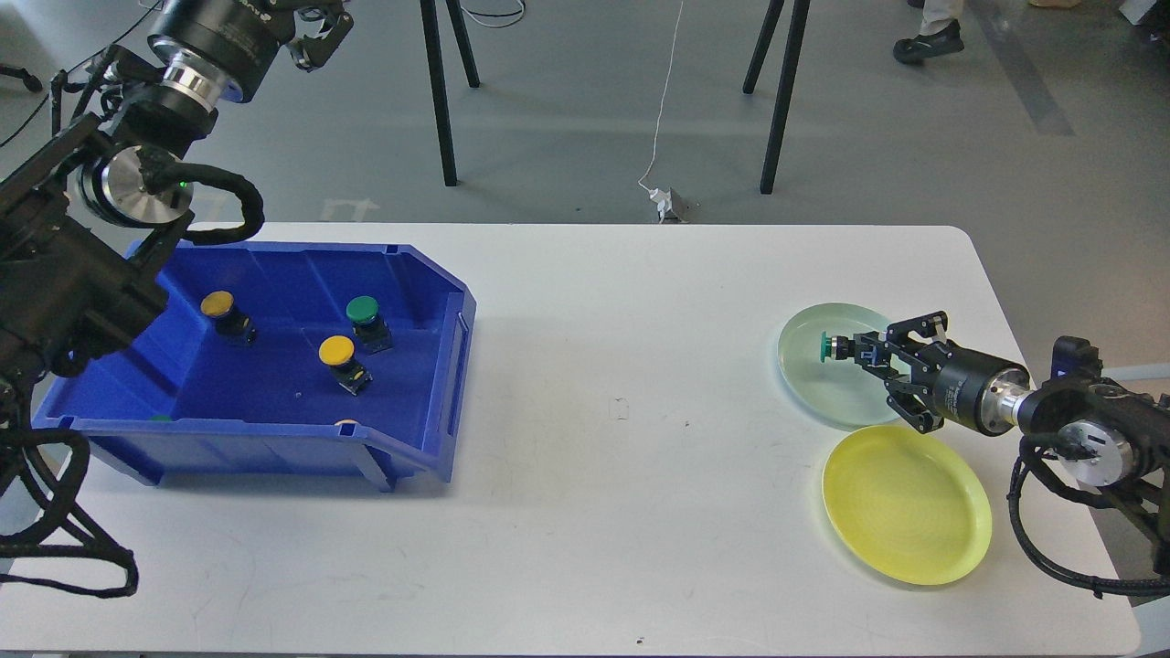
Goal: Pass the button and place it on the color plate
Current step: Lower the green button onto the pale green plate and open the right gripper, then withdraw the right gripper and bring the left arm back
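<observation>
My right gripper (866,353) is shut on a green button (826,347), held on its side with the cap pointing left, low over the pale green plate (823,388). I cannot tell whether the button touches the plate. A yellow plate (905,504) lies just in front of it. My left gripper (315,32) is raised at the top left, behind the blue bin (274,429); its fingertips are cut off by the frame edge. The bin holds two yellow buttons (336,350) (218,304) and a green button (363,311).
Two more buttons barely show behind the bin's front wall. The bin stands on the left of the white table (603,475), the plates at the right edge. Black stand legs (441,100) and a cable are on the floor behind.
</observation>
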Controlling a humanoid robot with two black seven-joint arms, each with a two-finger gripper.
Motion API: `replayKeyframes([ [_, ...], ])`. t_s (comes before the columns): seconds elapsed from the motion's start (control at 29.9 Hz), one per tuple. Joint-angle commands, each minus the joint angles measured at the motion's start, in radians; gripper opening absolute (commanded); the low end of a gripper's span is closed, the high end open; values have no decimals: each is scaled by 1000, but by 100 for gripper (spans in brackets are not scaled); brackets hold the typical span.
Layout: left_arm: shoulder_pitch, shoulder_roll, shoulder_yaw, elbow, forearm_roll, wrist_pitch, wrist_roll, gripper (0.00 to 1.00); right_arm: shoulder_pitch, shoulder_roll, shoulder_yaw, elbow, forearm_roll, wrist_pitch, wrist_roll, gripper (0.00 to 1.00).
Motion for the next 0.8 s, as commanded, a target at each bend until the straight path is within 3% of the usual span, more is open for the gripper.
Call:
replayKeyframes([
  [0.0, 8, 0, 0, 3, 0, 0, 0, 100, -7, 0, 1, -1, 2, -2, -8, 23],
  [0.1, 8, 0, 0, 3, 0, 0, 1, 100, -10, 1, 1, -18, 2, -2, -8, 26],
  [0.2, 8, 0, 1, 3, 0, 0, 1, 100, -10, 1, 3, -26, 8, -3, -8, 48],
  [0.43, 9, 4, 1, 3, 1, 0, 1, 100, -10, 0, 6, -20, 17, 8, -8, 54],
  [0.64, 17, 12, 1, 3, 0, 0, 0, 100, -10, -12, 41, -6, 22, 9, 1, 70],
  [0.77, 13, 21, 11, 0, 4, 0, 3, 100, -11, -35, 205, 26, 31, 37, 4, 87],
])
